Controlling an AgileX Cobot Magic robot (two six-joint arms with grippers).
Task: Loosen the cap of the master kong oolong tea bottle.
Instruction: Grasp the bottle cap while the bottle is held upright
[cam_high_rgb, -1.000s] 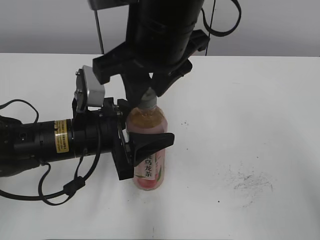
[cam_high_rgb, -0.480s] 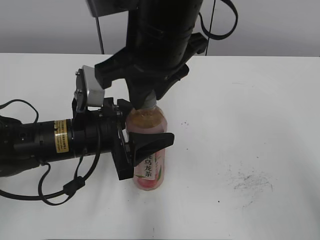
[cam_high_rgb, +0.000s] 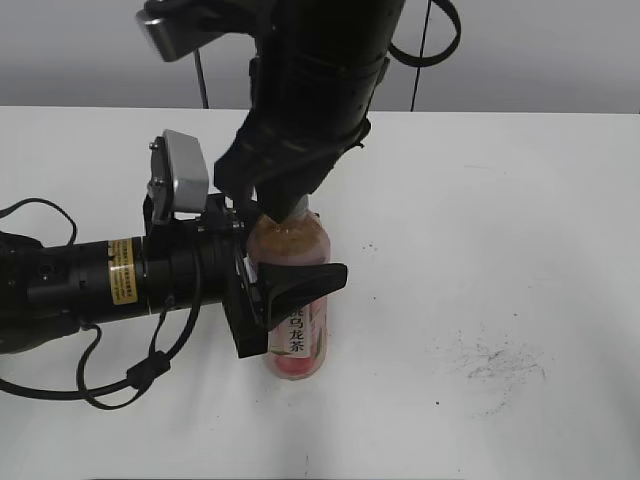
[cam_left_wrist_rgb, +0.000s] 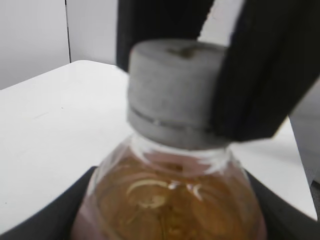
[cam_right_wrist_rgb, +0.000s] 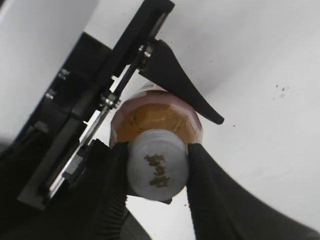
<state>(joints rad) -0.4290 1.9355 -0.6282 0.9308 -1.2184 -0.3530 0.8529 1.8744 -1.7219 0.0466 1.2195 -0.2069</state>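
The master kong oolong tea bottle (cam_high_rgb: 292, 300) stands upright on the white table, amber tea showing above its pink label. My left gripper (cam_high_rgb: 290, 285) is shut on its body from the left; the bottle shoulder (cam_left_wrist_rgb: 170, 200) fills the left wrist view between the jaws. My right gripper (cam_high_rgb: 285, 205) comes down from above and is shut on the cap (cam_right_wrist_rgb: 157, 171), a light-grey round cap with a dark logo on top, one finger on each side. The cap also shows in the left wrist view (cam_left_wrist_rgb: 175, 90), pinched by the black fingers. In the exterior view the cap is mostly hidden.
The white table (cam_high_rgb: 500, 220) stretches to the right, with dark scuff marks (cam_high_rgb: 495, 360) at the right front. A black cable (cam_high_rgb: 60, 380) loops on the table at the left. A grey wall stands behind.
My right gripper has turned about the cap, its wrist and camera housing swinging round to the left. The bottle is still upright and the left gripper has stayed put.
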